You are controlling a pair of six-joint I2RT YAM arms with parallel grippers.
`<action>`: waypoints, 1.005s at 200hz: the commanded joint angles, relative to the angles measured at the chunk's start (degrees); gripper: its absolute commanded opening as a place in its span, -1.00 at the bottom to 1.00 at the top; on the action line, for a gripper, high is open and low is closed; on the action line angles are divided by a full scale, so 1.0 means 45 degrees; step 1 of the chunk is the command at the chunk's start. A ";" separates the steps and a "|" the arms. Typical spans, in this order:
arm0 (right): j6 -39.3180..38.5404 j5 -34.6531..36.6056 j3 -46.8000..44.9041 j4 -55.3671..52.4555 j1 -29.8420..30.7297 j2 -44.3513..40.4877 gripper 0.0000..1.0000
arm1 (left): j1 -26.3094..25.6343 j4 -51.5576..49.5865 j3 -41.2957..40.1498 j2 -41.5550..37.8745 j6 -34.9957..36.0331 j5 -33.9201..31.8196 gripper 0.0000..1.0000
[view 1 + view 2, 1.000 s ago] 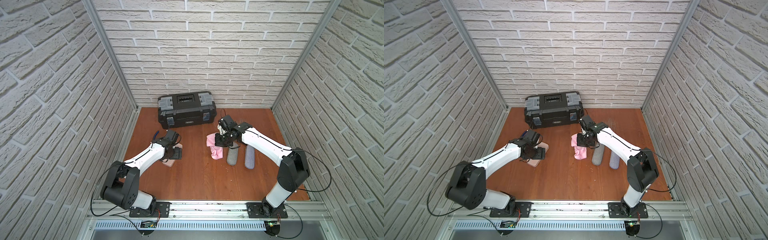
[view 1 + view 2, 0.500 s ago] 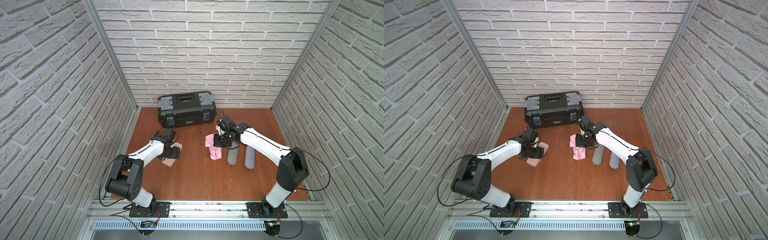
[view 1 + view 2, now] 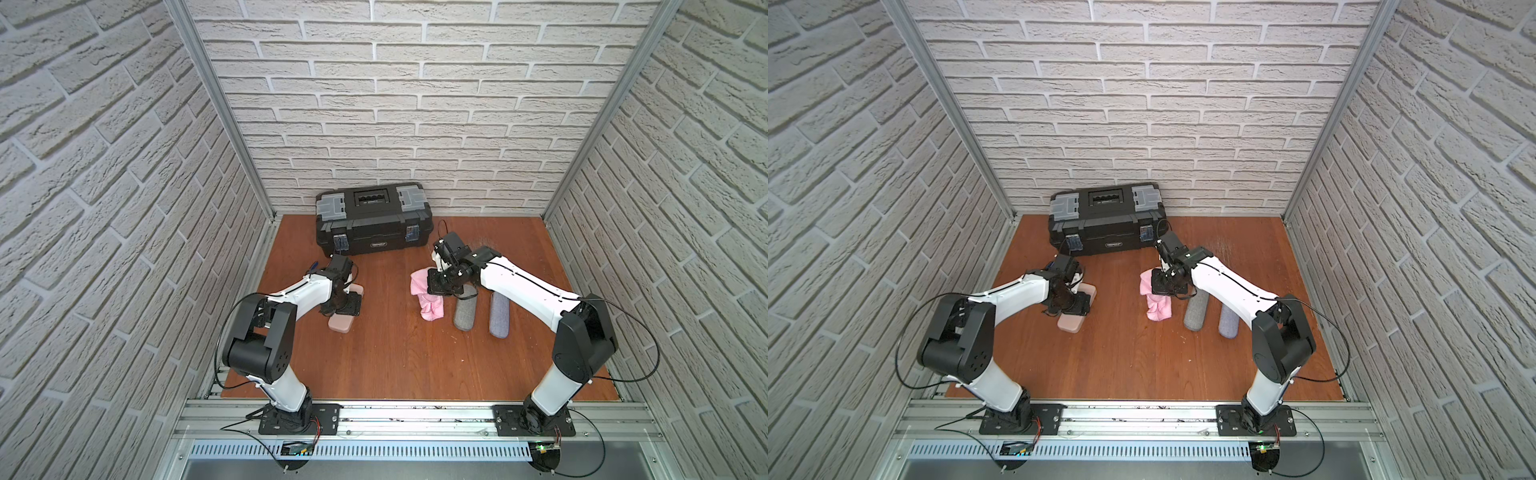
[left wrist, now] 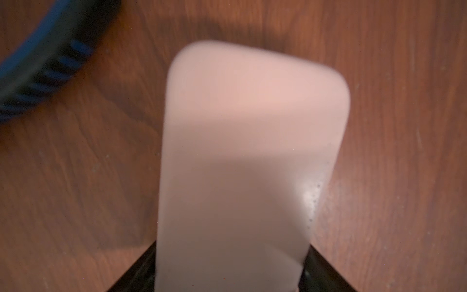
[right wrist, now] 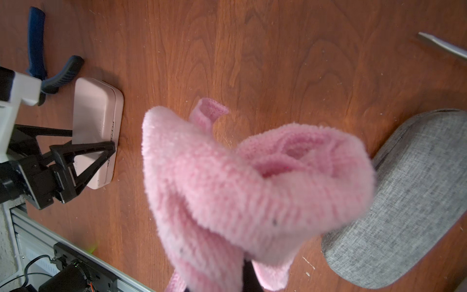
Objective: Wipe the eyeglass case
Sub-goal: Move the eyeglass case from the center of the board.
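Down on the brown wooden bench (image 3: pixel 374 361), starting with the left hand (image 3: pixel 348 305): closing across the width of the flat pale pink hard-shell eyeglass case (image 3: pixel 341 325), with black fingers (image 5: pixel 110 148) still open around both long sides. Found lying flat on the left half of the bench, that case, well out in front of the black plastic toolbox (image 3: pixel 374 224) parked against the back wall. Seen from the left wrist camera as a blurred pink slab poking out from between the jaws. Just past the case's far end, by the left arm: blue-handled pliers (image 5: pixel 38 63) on the wood, very close to the case. Touching it or not, impossible to call.

Across to the right hand (image 3: pixel 435 286): shut tight on a fluffy pink cloth (image 3: pixel 430 309), held up near the middle of the bench, well apart from the pink case. Hanging in bunched folds, with the lower end down at bench level. Resting on the wood or just clear of it, hard to say.

Right beside the cloth, a grey woven-fabric oval eyeglass case (image 3: pixel 464 313). Next to that, side by side, a blue-grey fabric oval case (image 3: pixel 498 318). Both flat on the bench, partly tucked under the right arm.
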 commanded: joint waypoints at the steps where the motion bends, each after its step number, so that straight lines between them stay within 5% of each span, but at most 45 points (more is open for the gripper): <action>1: -0.0115 0.0091 -0.0183 0.0351 0.0033 -0.0378 -0.95 | -0.0516 0.0171 0.0282 0.0539 0.0223 -0.0134 0.42; 52: -0.0099 0.0115 -0.0350 0.0298 -0.0160 -0.0507 -0.95 | -0.2465 -0.0014 0.0843 0.1007 0.1000 -0.0508 0.25; 108: -0.0148 0.0236 -0.0879 -0.0005 -0.0506 -0.0818 -0.95 | -0.7299 0.0943 0.0980 0.1415 0.2873 -0.0301 0.33; 144: -0.0157 0.0474 -0.1004 -0.0220 -0.0742 -0.0903 -0.95 | -0.7844 0.1490 0.0621 0.1695 0.2507 -0.0753 0.49; 201: -0.0082 0.0672 -0.1002 -0.0759 -0.0942 -0.1317 -0.95 | -0.7875 0.3894 -0.1554 -0.0520 0.1948 -0.0235 0.59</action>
